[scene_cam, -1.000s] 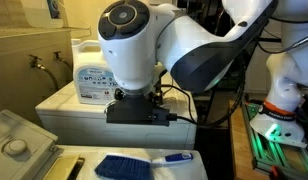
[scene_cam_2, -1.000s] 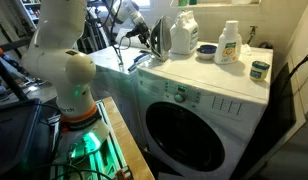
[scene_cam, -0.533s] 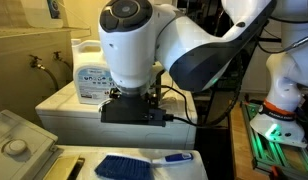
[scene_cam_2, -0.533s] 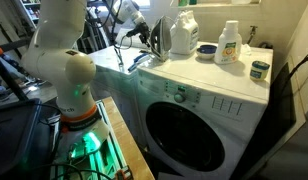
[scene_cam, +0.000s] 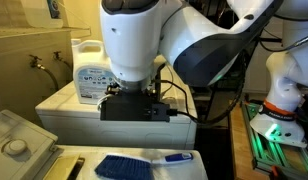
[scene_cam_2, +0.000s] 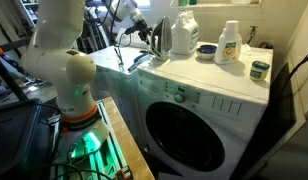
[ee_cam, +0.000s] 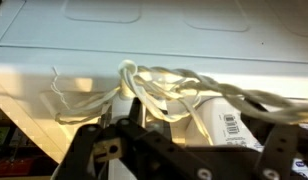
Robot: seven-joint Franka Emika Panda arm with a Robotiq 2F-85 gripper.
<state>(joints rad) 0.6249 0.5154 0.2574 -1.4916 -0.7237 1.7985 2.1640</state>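
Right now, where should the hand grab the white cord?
Probably best at the thick bunch where the loops of the cord cross, coming down from above. It is looped around the upright iron, so single strands could slip; the open hand hangs right over the bunch.

change | arm [scene_cam: 144,45] risen slightly | edged toward detergent jug [scene_cam: 91,78]
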